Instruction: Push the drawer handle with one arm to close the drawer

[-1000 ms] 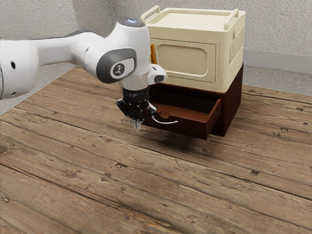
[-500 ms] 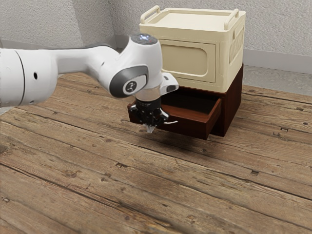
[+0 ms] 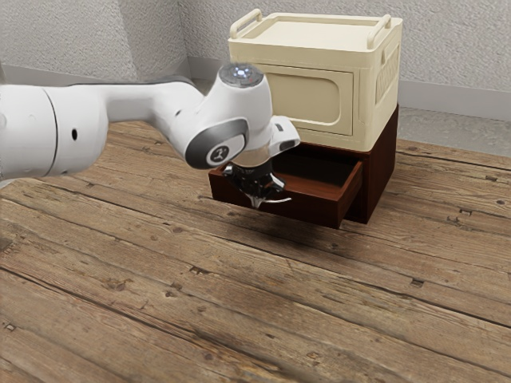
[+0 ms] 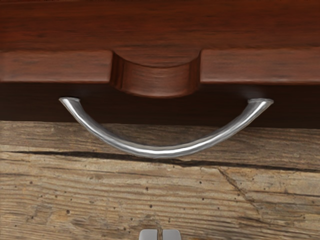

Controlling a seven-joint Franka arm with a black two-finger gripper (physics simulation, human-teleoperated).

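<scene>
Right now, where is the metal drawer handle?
The handle curves out from the front of the open drawer, just below its rounded notch. In the exterior view it reaches past the pincer toward that view's right; whether they touch is unclear.

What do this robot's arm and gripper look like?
The arm is glossy white with smooth, rounded links. A dark grey oval cover surrounds a light disc with a dark emblem; a grey round cap glows bluish-white. The gripper is black, with pale grey fingertips.
</scene>
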